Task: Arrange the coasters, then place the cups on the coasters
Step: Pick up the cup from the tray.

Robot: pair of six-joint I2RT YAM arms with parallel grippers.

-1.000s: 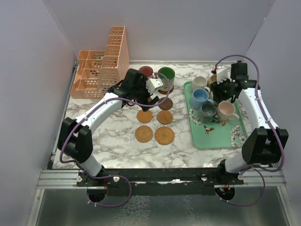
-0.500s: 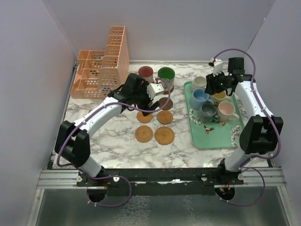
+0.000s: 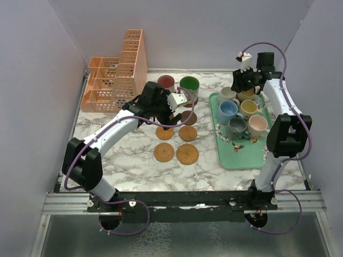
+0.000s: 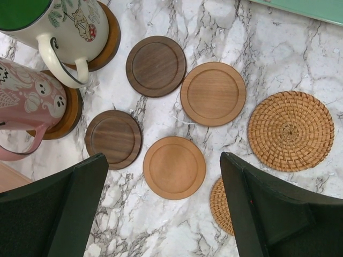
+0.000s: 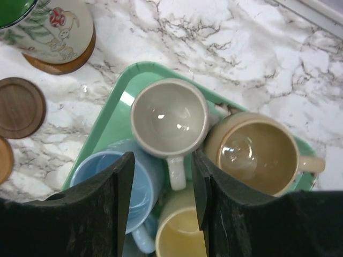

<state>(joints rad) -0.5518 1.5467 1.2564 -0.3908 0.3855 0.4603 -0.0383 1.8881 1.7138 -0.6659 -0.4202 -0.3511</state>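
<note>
Marble counter [image 3: 123,155] first: at its right, six cups wait on the mint tray [image 3: 244,158]. The right fingers [image 5: 91,214] hover part-open above the cream cup [image 5: 169,118], gripping nothing.

Two are done. The green cup [image 4: 32,10] and red cup [image 3: 166,81] sit on coasters at the far side.

Six bare coasters [image 4: 174,167] lie grouped beneath the wide-open, empty left fingers [image 4: 53,214], so six placements look left.

No readable writing, only painted pictures on the mugs.

no words, brands or numbers can be read anywhere; the green-inside cup [image 4: 64,24] and pink-sided cup [image 4: 24,101] show only painted figures.
</note>
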